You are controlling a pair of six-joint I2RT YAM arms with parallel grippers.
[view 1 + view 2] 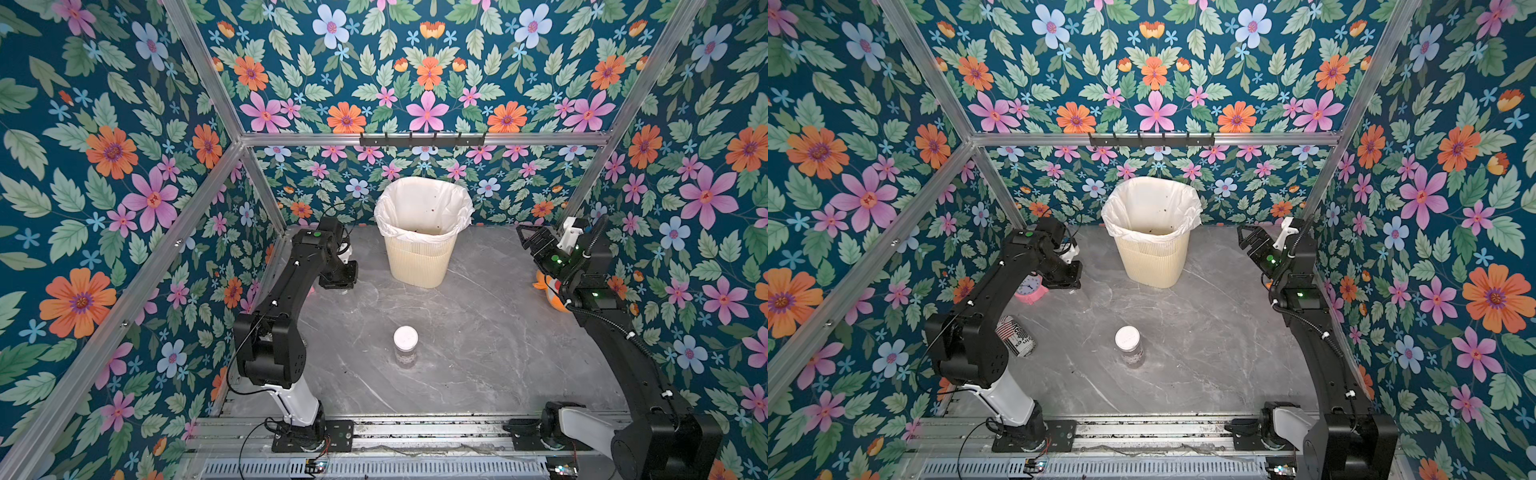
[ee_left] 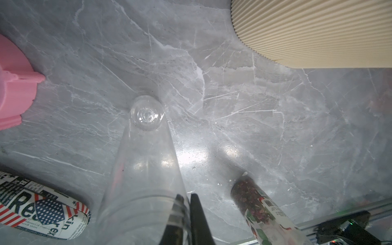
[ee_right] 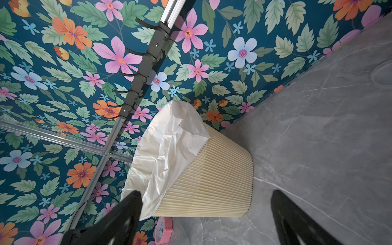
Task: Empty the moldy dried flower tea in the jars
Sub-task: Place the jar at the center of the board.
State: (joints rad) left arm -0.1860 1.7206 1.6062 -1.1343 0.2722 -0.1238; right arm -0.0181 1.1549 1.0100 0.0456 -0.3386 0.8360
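An empty clear jar (image 2: 146,148) without a lid stands with its base on the grey table. My left gripper (image 2: 187,196) is shut on its rim wall, one finger inside and one outside. In both top views this gripper (image 1: 338,282) (image 1: 1065,282) hangs low, left of the bin. The other jar (image 1: 405,345) (image 1: 1128,345) has a white lid and stands alone mid-table. Reddish-brown dried flower tea (image 2: 248,191) shows through its wall. My right gripper (image 1: 525,237) (image 3: 204,197) is open and empty, raised at the back right.
A cream ribbed bin (image 1: 419,266) (image 3: 222,180) with a white liner stands at the back centre. A pink clock (image 1: 1030,289) and a striped can (image 1: 1017,334) sit by the left arm. An orange toy (image 1: 552,295) is behind the right arm.
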